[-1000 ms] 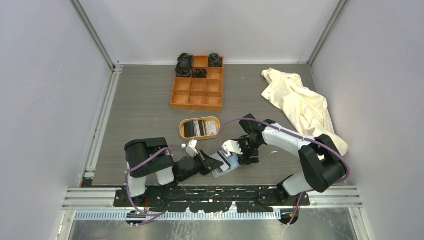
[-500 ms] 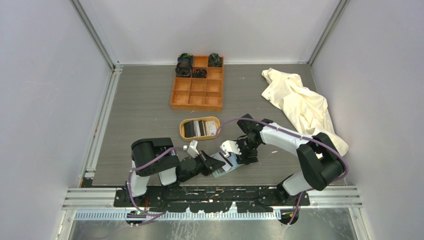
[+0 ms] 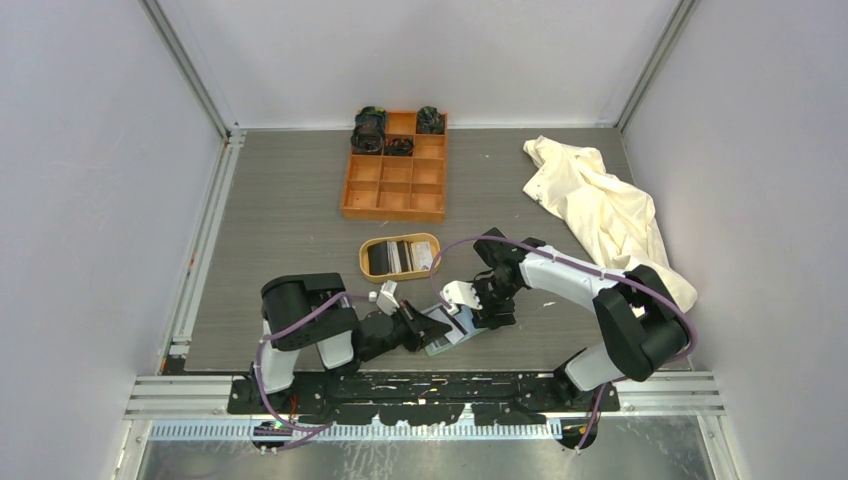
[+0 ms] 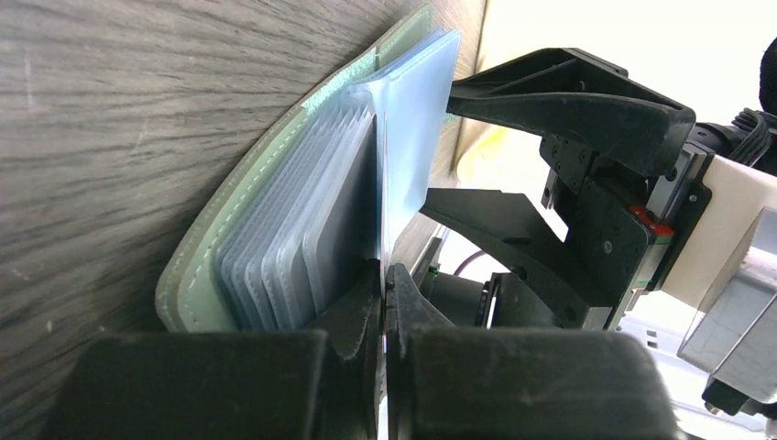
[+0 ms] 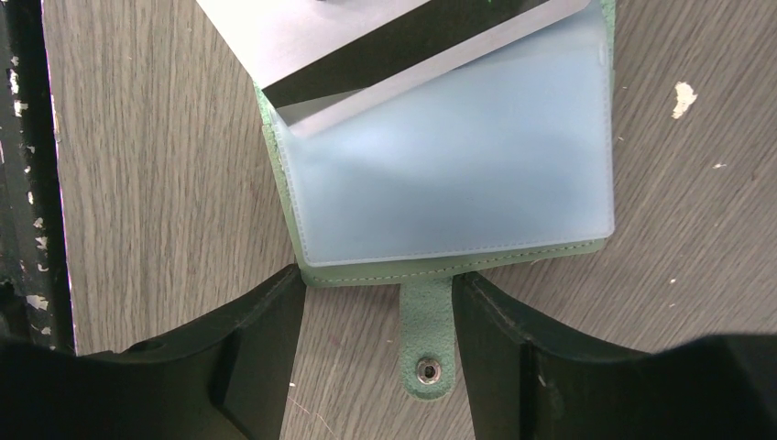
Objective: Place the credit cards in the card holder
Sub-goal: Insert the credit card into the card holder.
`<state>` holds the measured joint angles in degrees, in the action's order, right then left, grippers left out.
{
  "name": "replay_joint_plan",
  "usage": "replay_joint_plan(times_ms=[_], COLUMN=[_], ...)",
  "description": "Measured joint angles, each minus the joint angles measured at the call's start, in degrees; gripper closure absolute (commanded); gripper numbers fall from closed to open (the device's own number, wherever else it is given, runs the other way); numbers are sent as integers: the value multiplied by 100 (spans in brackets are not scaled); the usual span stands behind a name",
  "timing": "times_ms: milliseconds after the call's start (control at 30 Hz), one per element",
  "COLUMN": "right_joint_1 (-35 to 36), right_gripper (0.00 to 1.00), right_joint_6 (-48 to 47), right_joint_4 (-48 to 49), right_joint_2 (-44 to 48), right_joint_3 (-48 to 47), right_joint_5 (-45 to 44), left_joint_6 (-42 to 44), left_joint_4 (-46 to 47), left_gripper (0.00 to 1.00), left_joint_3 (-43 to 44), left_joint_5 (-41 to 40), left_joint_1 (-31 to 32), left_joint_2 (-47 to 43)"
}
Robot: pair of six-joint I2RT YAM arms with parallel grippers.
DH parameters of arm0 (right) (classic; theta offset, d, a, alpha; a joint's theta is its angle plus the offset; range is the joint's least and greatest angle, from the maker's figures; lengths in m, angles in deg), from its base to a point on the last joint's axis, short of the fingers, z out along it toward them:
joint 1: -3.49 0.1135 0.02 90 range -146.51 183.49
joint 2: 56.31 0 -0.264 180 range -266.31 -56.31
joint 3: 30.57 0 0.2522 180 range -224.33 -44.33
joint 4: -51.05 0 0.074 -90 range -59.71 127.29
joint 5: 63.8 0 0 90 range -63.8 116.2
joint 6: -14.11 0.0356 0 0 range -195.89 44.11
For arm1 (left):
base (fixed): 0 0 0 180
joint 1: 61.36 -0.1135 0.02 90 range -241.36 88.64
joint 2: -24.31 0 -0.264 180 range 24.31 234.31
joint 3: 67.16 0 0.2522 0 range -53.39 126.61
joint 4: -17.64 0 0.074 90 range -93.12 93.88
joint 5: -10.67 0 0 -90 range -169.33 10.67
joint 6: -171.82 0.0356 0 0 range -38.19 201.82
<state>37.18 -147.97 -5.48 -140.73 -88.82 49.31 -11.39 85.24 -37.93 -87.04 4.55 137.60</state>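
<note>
The sage-green card holder (image 3: 452, 335) lies open on the table near the front edge. My left gripper (image 4: 385, 275) is shut on a card held edge-on, with its far end among the holder's pale pockets (image 4: 275, 247). In the right wrist view this card (image 5: 385, 41) is pale with a black stripe and enters the card holder (image 5: 458, 183) from the top. My right gripper (image 5: 376, 357) is open, with its fingers (image 5: 261, 353) on the table either side of the strap tab (image 5: 426, 335). More credit cards (image 3: 404, 256) lie in the oval tray.
The oval tan tray (image 3: 366, 262) sits just behind the grippers. An orange compartment box (image 3: 395, 190) with dark items in its back cells stands further back. A cream cloth (image 3: 600, 205) lies at the right. The table's front edge is close below the holder.
My left arm has shifted slightly right toward the holder with the card. The right gripper has stayed at the holder's strap edge.
</note>
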Motion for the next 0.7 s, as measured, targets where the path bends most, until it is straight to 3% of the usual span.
replay_joint_plan(times_ms=[700], right_joint_1=[74], right_gripper=[37], right_joint_6=[52], right_joint_4=[-9], right_joint_2=[0], right_joint_3=[-9], right_joint_5=[-66], left_joint_6=[96], left_joint_4=[-789], left_gripper=[100], left_joint_3=[343], left_joint_5=[957], left_joint_1=[-514], left_joint_2=[-212])
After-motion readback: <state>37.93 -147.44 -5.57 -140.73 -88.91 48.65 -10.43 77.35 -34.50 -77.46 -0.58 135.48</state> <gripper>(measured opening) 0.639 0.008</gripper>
